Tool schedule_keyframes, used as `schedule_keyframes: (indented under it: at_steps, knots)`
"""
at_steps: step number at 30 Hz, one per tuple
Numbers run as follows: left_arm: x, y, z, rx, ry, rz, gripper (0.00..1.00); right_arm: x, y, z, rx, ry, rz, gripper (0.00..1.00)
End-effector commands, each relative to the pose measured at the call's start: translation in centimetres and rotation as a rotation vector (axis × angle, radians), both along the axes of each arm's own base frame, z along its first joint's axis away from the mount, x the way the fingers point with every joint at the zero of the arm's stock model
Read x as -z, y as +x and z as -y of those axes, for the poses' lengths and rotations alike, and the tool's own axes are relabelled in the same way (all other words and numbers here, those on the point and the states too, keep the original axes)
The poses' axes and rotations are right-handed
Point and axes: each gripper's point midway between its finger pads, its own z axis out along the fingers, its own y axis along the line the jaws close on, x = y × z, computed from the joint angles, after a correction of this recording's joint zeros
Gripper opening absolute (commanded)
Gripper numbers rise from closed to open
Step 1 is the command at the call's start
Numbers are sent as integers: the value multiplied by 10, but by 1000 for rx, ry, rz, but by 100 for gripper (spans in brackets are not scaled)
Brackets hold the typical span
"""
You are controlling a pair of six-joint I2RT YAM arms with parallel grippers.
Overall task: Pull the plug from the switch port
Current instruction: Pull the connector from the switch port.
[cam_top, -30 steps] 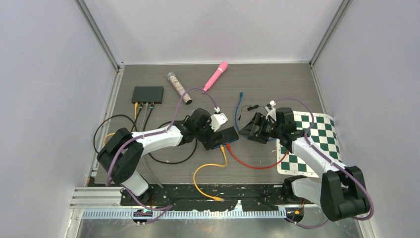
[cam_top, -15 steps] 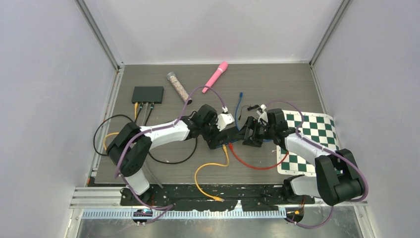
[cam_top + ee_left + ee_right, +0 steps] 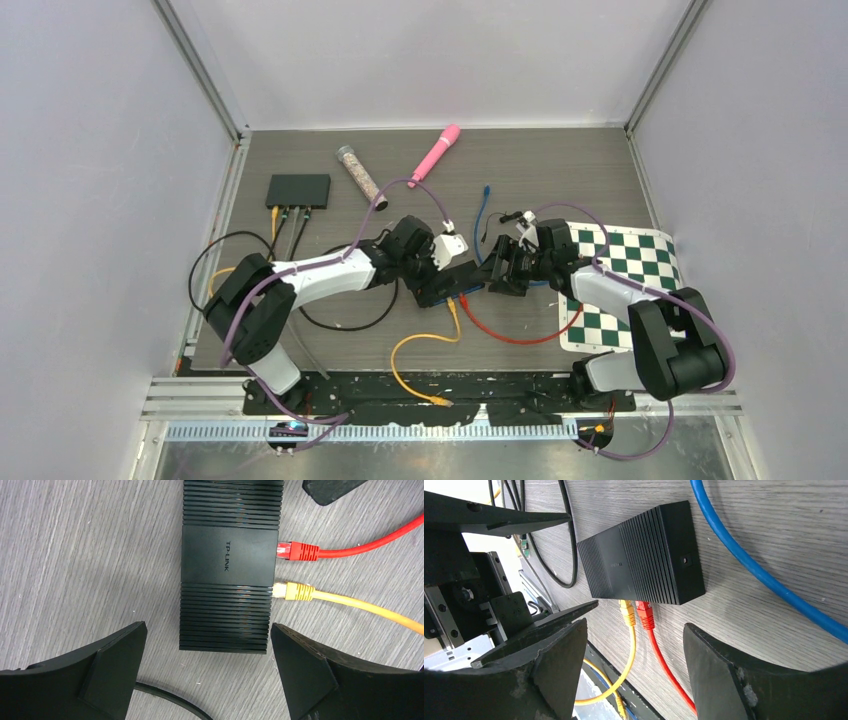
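Observation:
A black ribbed switch (image 3: 227,565) lies on the grey table, also seen as the switch (image 3: 452,284) between both arms. A red plug (image 3: 298,551) and a yellow plug (image 3: 294,591) sit side by side in its ports. My left gripper (image 3: 207,629) is open, its fingertips straddling the switch's near end without touching it. My right gripper (image 3: 635,626) is open just off the port side, with the red plug (image 3: 645,615) and yellow plug (image 3: 626,612) and their cables in the gap between its fingers. From above, the left gripper (image 3: 438,268) and right gripper (image 3: 498,274) flank the switch.
The red cable (image 3: 500,330) and yellow cable (image 3: 420,345) loop toward the front edge. A blue cable (image 3: 764,575) lies behind the switch. A second switch (image 3: 298,189) with cables sits back left, with a tube (image 3: 362,177) and a pink stick (image 3: 436,153) behind. A checkerboard (image 3: 625,290) lies under the right arm.
The right gripper has moved left, up to the switch's port side. The left gripper shifted slightly right over the switch. Both stayed open.

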Motion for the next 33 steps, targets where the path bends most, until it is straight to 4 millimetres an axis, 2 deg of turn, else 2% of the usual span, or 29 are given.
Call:
schedule_keyframes:
  at_steps: [1,6,8,17,28,33]
  knots:
    - [-19,1,7,-10,-58,23,100,-12,12,-6,-23,18,74,76]
    - [-46,1,13,19,-124,69,100,-9,12,-5,-22,12,67,76]
    - [-47,2,14,35,-119,79,100,-6,12,-5,-23,11,62,76]
    - [-5,-9,8,20,-28,-56,100,-2,12,-5,-20,4,54,76]
    - [33,0,3,-24,90,-73,99,8,13,-7,-28,6,26,76]
    - [41,-6,0,-38,103,-110,84,13,11,-10,-22,37,4,71]
